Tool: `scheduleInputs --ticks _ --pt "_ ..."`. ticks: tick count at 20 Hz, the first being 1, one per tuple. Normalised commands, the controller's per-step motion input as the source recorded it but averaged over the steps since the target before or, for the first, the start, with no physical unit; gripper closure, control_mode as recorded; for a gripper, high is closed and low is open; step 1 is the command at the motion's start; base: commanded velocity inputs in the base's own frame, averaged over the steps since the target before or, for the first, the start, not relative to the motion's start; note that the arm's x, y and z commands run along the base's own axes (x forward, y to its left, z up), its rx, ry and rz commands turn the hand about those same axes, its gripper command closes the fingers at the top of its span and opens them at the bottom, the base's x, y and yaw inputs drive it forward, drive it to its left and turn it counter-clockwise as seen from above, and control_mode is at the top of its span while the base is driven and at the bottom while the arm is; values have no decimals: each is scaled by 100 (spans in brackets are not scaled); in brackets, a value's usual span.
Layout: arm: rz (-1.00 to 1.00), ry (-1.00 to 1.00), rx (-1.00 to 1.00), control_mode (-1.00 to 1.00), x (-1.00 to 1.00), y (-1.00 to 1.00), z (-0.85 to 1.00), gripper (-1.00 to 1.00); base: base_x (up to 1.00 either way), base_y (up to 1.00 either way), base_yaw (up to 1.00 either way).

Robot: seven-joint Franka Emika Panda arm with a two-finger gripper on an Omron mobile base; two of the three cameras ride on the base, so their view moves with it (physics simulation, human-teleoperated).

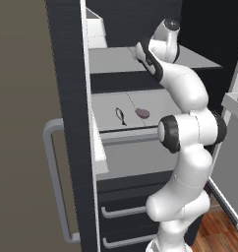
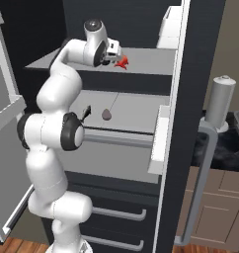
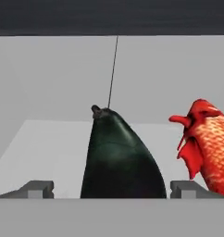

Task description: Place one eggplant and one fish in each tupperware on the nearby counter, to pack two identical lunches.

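A tall dark refrigerator stands open, its interior lined with pale grey shelves (image 1: 116, 59) stacked one above another. Its open right-hand door (image 2: 178, 123) shows a white inner edge and a long grey curved handle (image 2: 200, 183) on its outer face. Below the shelves, two dark drawers (image 2: 116, 217) carry slim grey bar handles. Beyond that door, a tall grey cylinder (image 2: 221, 101) on a round base stands on a dark tabletop (image 2: 225, 148) above brown wooden cabinets (image 2: 220, 207). The floor (image 1: 217, 236) is reddish-brown wood planks, and a plain taupe wall (image 1: 20, 98) lies to the left.

Fish (image 3: 207, 143) cut off by right edge
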Motion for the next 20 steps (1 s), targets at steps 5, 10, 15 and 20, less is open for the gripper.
scheduleInputs --ticks 5,10,15,20 --pt "0 2 0 -100 47 -4 -6 -100 0 0 0" --pt "-3 14 -3 -100 12 0 -54 100 0 0 0" --pt "-1 1 -1 -100 -31 0 -56 100 0 0 0" --pt "1 -12 0 -100 -100 0 -40 100 0 0 0"
